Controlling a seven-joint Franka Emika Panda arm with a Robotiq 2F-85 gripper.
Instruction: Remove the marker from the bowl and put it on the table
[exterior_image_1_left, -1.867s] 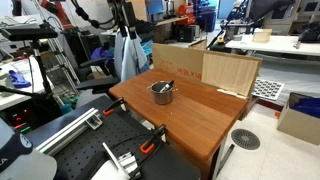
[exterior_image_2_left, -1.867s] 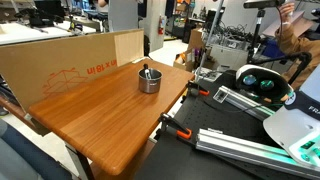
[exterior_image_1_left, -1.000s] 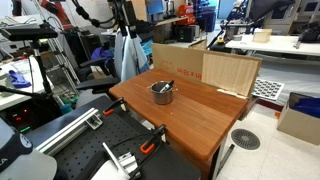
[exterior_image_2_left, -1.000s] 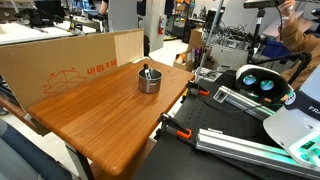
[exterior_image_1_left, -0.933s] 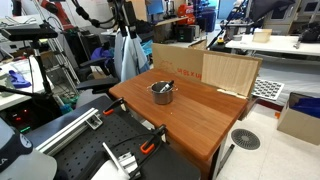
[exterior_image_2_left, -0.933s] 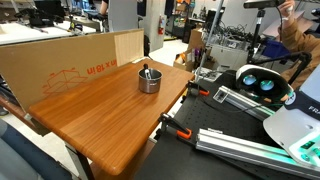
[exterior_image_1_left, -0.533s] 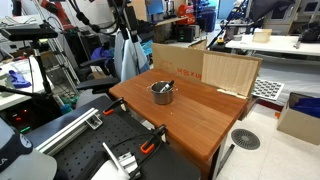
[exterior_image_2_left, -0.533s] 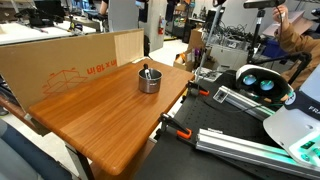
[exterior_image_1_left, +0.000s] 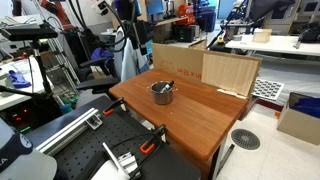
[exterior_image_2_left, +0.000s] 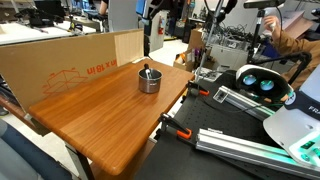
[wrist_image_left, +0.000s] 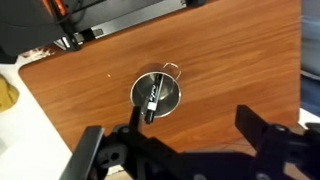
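Observation:
The silver-grey bowl (exterior_image_1_left: 162, 94) (exterior_image_2_left: 148, 81) stands on the reddish-brown table (exterior_image_1_left: 200, 115) (exterior_image_2_left: 100, 120) near its far side. The dark marker (exterior_image_1_left: 166, 86) (exterior_image_2_left: 146, 70) with a whitish band leans inside it. In the wrist view the bowl (wrist_image_left: 166, 102) lies below me on the table (wrist_image_left: 240, 60), and the marker (wrist_image_left: 151, 99) lies slanted across it. My gripper (wrist_image_left: 190, 112) is open and empty, high above the table, with the bowl just beyond its left finger. Dark arm parts (exterior_image_2_left: 160, 12) show at the top edge in an exterior view.
A large cardboard box (exterior_image_1_left: 215, 68) (exterior_image_2_left: 70, 60) stands along the table's far edge. Orange clamps (exterior_image_1_left: 150, 147) (exterior_image_2_left: 180, 130) sit at the near table edge beside a black slotted bench (exterior_image_1_left: 90, 150). Desks, chairs and lab gear surround the table.
Dark arm parts have come lower at the top of the exterior views. The bowl and the marker have not moved.

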